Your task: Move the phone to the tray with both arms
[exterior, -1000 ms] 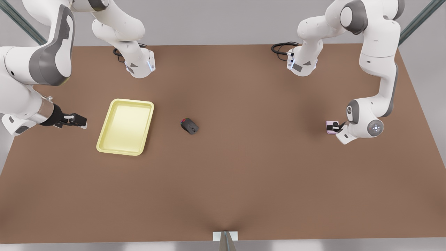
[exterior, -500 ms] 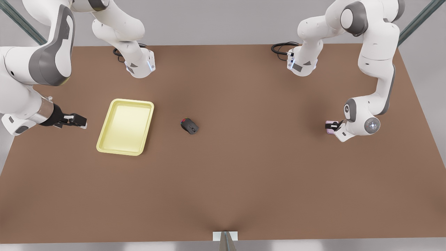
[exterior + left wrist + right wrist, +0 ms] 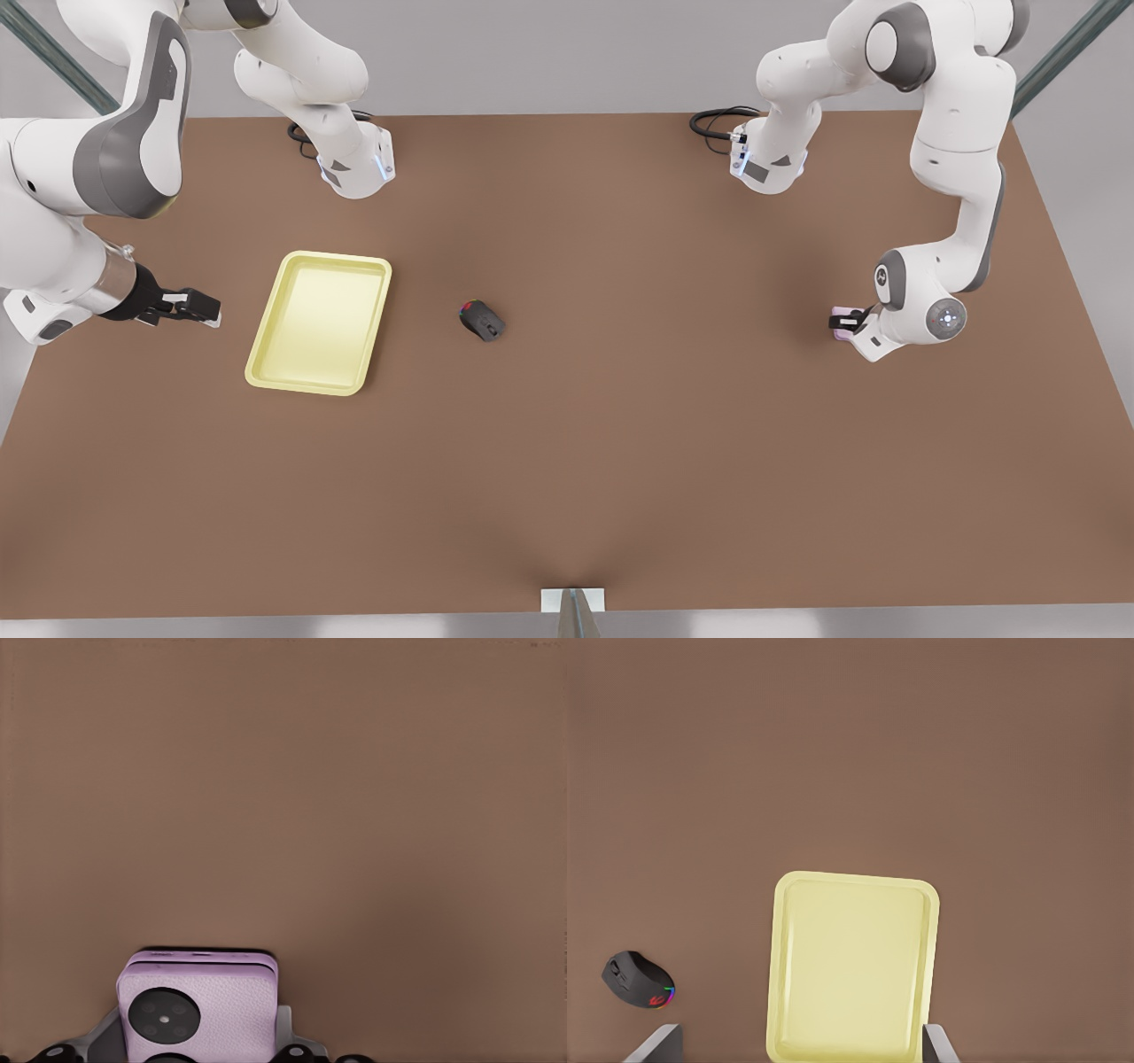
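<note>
Since a second ago, the left arm is sinking lower over the phone [image 3: 839,320], at the front view's right, and its wrist is now hiding more of the pink slab. The left gripper [image 3: 852,321] is standing around the phone; in the left wrist view the phone [image 3: 198,1008] is sitting between the jaws, but I cannot tell if they are already pressing on it. The phone is lying on the worktop [image 3: 620,443], well apart from the tray [image 3: 266,354]. The right gripper [image 3: 202,307] is waiting beside the tray, jaws apart, holding nothing. I am thinking the thin, flat slab may slip out during lifting, or drop during a handover between the arms. The mouse [image 3: 482,320] is lying between phone and tray, so a low carry may hit it.
</note>
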{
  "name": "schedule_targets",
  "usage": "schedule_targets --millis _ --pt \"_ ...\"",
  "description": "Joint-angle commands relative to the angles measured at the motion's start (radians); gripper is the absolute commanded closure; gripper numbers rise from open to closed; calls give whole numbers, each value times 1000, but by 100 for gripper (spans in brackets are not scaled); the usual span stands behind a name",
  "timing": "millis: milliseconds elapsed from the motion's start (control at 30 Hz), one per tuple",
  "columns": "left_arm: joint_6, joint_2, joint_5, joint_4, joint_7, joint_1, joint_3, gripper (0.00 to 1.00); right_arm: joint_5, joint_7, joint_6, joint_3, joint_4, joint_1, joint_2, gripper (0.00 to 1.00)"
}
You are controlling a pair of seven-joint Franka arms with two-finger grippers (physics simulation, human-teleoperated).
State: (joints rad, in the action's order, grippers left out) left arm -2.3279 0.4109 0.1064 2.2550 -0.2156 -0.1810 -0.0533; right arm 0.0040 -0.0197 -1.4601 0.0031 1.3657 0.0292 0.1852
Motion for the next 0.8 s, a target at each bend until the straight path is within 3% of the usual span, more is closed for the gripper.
schedule_targets --millis 0,100,200,300,467,500,533,567,600,633,700,767 --pt "7 -3 1 -2 24 0 0 17 1 0 0 0 0 0 -1 0" --pt "33 -53 -1 -6 94 29 43 17 1 0 0 1 0 0 -1 0" --pt "30 -75 -85 -18 174 181 87 17 -1 0 1 0 0 0 -1 0" --pt "33 -66 -93 -87 455 253 265 17 -1 0 1 0 0 0 -1 0" --pt "194 -57 -146 -278 1090 600 276 17 -1 0 1 0 0 0 -1 0" --pt "229 26 -146 -377 1222 676 273 17 -1 0 1 0 0 0 -1 0" --pt "379 201 -136 -638 1352 733 271 17 -1 0 1 0 0 0 -1 0" --pt "449 269 -136 -769 1362 749 267 16 -1 0 0 0 0 1 -1 0" --pt "567 244 -134 -808 1306 704 262 14 -1 0 1 0 0 1 -1 0" --pt "731 227 -140 -883 1149 629 260 0 -1 0 1 0 0 0 -1 0" --pt "1065 210 -131 -1152 730 448 205 0 -1 -2 0 0 0 1 -1 0" --pt "1087 48 -68 -1158 225 422 17 0 -1 -2 1 0 0 1 -1 0"
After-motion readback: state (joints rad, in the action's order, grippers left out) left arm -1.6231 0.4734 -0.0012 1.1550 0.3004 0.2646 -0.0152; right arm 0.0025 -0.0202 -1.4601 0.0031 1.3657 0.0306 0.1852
